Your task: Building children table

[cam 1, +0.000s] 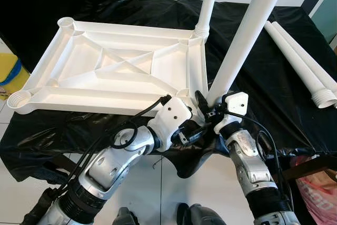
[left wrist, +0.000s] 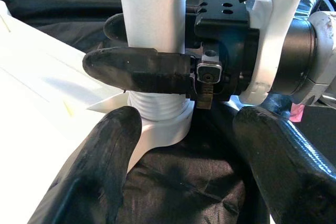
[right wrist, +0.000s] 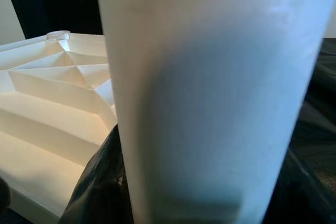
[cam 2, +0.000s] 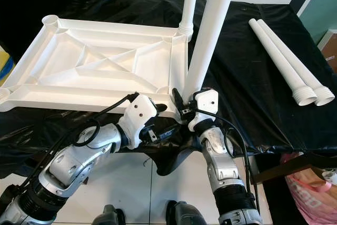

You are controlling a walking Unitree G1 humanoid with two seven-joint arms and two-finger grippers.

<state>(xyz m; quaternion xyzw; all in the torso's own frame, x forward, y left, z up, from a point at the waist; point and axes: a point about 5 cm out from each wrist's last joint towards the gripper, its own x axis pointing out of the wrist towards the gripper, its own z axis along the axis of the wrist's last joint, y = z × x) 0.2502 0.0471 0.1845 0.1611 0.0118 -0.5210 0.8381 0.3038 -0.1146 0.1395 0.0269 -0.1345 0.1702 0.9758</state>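
Your white plastic tabletop [cam 1: 110, 67] lies upside down, ribs up, toward the counter's left edge. At its near right corner socket stands a white tubular leg [cam 1: 247, 30], and your right hand [left wrist: 157, 51] is clamped around it just above the thread. Your left hand [left wrist: 184, 177] sits beside that socket, fingers apart, holding nothing. A second leg [cam 1: 209, 1] stands at the far right corner. Two loose white legs [cam 1: 305, 64] lie near the right edge of the black-draped counter [cam 1: 263, 77]; white floor tiles [cam 1: 200, 183] show below.
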